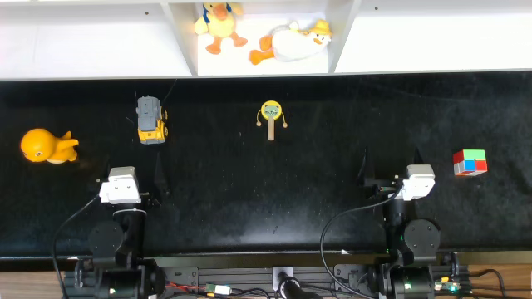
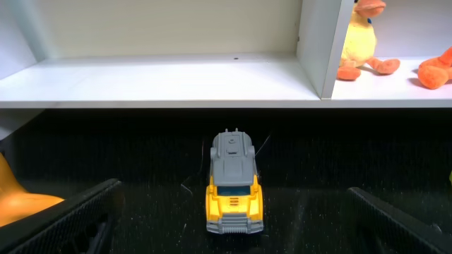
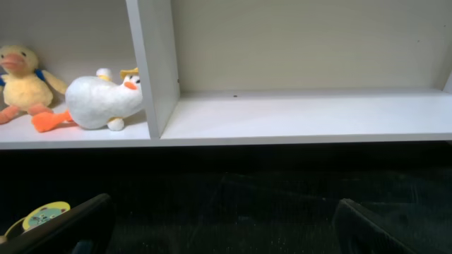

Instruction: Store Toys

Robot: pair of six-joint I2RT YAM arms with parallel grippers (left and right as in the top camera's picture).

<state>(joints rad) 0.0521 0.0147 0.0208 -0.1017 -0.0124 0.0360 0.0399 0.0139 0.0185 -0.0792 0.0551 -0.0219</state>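
My left jaws stand wide open, holding nothing, well above the counter's (image 1: 332,199) near-left part. My right jaws are spread just as wide and also hold nothing, over the near-right part.

Straight ahead of my left jaws sits one yellow-and-grey toy truck (image 2: 234,185), its front facing me, toward the far edge and left of the middle. It is apart from both fingers. One orange duck toy (image 1: 48,147) lies near the left edge, well apart from the truck.

Ahead of my right jaws and off toward the middle lies one small hand drum toy (image 1: 270,118) with a round yellow-green head and a wooden handle. The handle points toward the near edge. One coloured cube (image 1: 470,163) rests near the right edge, beside my right arm and apart from it.

That makes four toys on the counter, all well apart from one another, with dark counter between them.

Along the far edge runs a white shelf (image 3: 296,116) with upright dividers. Its middle compartment holds two plush toys: one yellow plush duck (image 1: 219,23) sitting upright and one white plush duck (image 1: 293,41) lying on its side just beside it.
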